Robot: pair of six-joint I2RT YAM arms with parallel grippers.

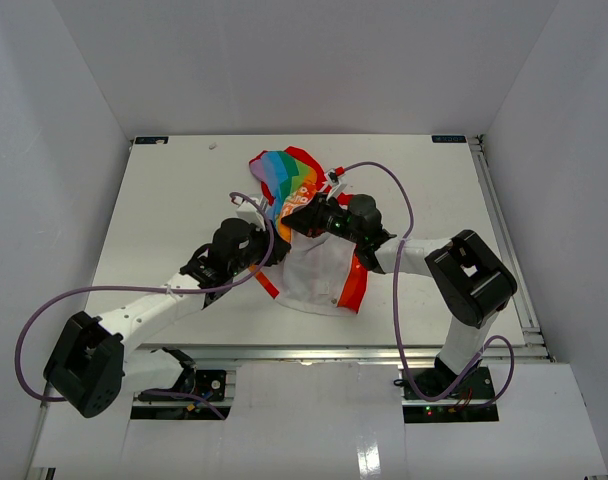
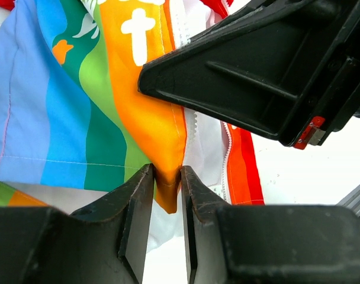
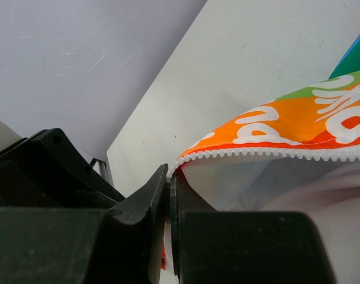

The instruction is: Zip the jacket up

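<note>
Jacket (image 1: 319,272) is lying mid-table (image 1: 174,190), between my two arms, bunched rather than flat. The rainbow panel is sitting at the far end, the white body is spreading toward me, an orange-red strip is running down its right edge and a thin red strip is sticking out on the left. Left gripper (image 2: 166,177) is coming in from the near left; its fingers (image 2: 132,198) are clamping the pointed orange corner of the rainbow panel, with fabric filling the narrow gap between them. That panel is showing blue, green, light green and orange bands, with white lettering (image 3: 269,127) printed on the orange. Right gripper (image 3: 169,177) is reaching in from the right and sitting just beyond the left one, nearly touching it. Its fingers (image 3: 145,198) are pressing almost fully together on the end of the orange edge, right where the white zipper teeth (image 3: 275,152) are starting. That row of teeth is stretching away from the right gripper along the orange edge, over sheer white fabric. In the left wrist view two rows of teeth are running apart with white fabric between them, so the front is lying unzipped there. Can't make out a slider in any view.
</note>
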